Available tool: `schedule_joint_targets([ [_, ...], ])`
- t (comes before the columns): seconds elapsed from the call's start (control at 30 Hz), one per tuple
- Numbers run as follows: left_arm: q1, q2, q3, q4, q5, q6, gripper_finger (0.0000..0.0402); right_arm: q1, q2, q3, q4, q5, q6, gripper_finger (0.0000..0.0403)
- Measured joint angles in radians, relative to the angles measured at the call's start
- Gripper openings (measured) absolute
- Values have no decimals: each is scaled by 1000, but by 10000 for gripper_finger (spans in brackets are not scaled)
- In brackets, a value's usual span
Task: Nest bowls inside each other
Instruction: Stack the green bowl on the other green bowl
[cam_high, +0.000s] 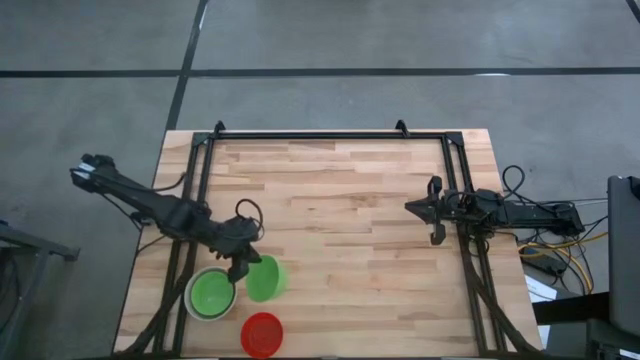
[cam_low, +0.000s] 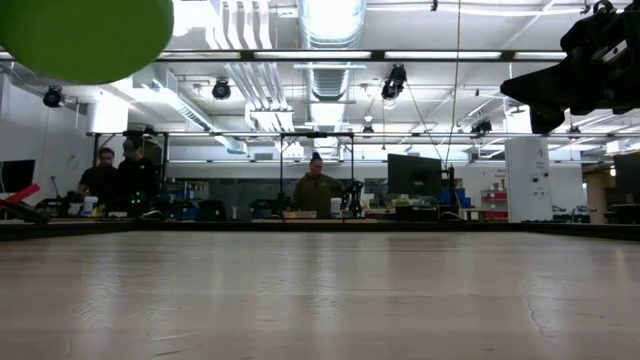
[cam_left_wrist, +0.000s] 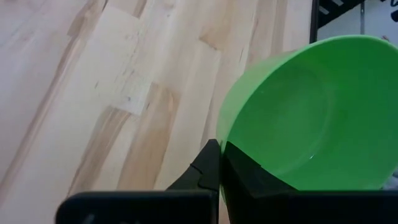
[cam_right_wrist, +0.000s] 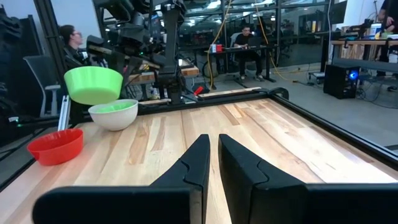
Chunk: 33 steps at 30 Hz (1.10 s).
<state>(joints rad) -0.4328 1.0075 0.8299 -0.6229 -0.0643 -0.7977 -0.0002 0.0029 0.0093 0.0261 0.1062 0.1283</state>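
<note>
From above, our left gripper (cam_high: 243, 266) holds a green bowl (cam_high: 265, 278) beside the white bowl (cam_high: 211, 294), which already nests green; the red bowl (cam_high: 262, 334) waits. At our left wrist, jaws pinch the rim. From the right wrist, our right gripper (cam_right_wrist: 212, 163) idles, jaws nearly closed, empty.

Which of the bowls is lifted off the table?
The green bowl held by its rim in the left gripper. The white bowl with green inside and the red bowl rest on the table.
</note>
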Motion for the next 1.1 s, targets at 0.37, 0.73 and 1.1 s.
schedule_joint_targets([
  [0.37,-57,-50,0,-123,0,-72,5,0,0,0,0,0,0,34],
  [0.73,-106,-78,0,-193,-26,-108,5,0,0,0,0,0,1,34],
  [1.1,-141,-91,0,-238,-47,-126,5,0,0,0,0,0,0,34],
])
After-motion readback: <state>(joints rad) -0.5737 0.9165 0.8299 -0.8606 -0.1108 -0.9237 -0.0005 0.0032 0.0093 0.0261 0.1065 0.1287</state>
